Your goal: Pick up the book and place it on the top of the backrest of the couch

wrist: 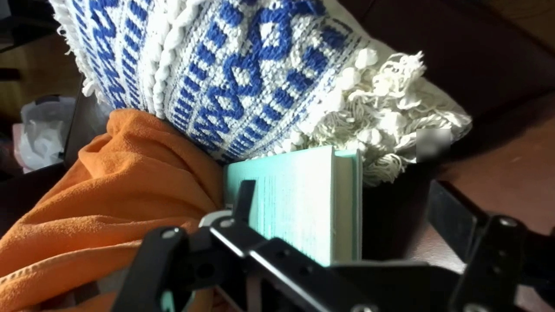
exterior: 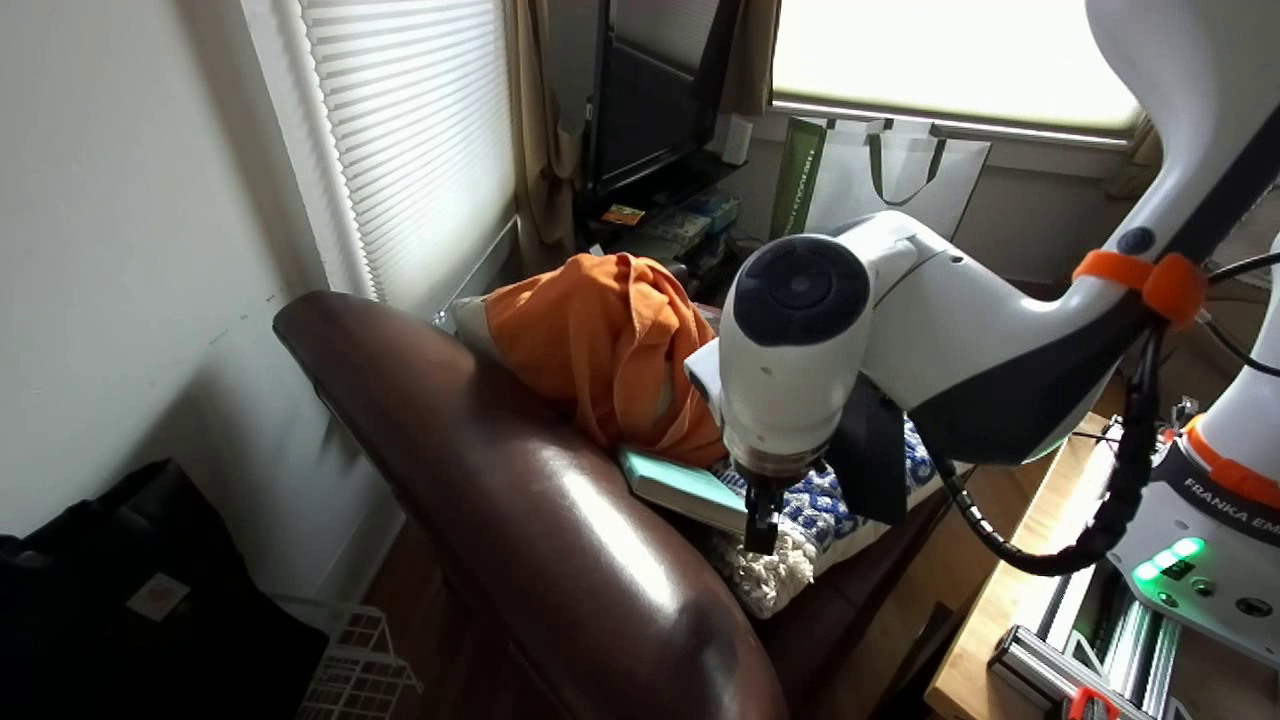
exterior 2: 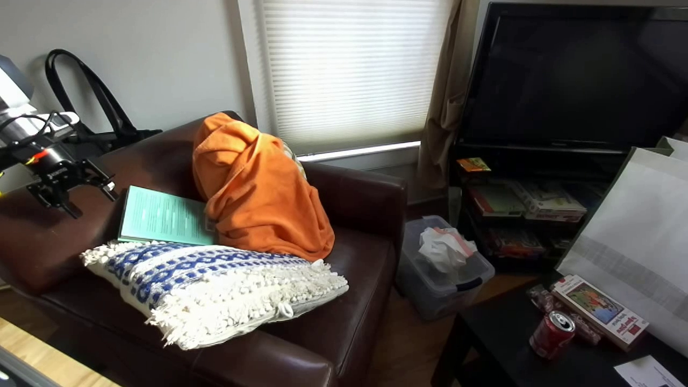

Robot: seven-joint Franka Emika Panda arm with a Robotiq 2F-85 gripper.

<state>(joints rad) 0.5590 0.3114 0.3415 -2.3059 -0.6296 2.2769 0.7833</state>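
Note:
The book (exterior: pixel 685 490) is mint green and lies tilted on the couch (exterior: pixel 500 470), between the backrest, the patterned pillow and the orange cloth. It also shows in an exterior view (exterior 2: pixel 164 217) with its printed cover facing up. In the wrist view, the book (wrist: pixel 295 195) has its pale page edge towards the backrest. My gripper (exterior 2: pixel 93 201) is open and empty, above and beside the book on the backrest side. In the wrist view, one finger of the gripper (wrist: pixel 344 193) overlaps the cover and the other is over brown leather. The book's lower part is hidden there.
An orange cloth bundle (exterior 2: pixel 258 188) touches the book's far end. A blue-and-white fringed pillow (exterior 2: pixel 215 290) lies against the book's lower edge. A black bag (exterior: pixel 150 610) stands behind the backrest by the wall. A wooden table edge (exterior: pixel 985 620) is beside the robot base.

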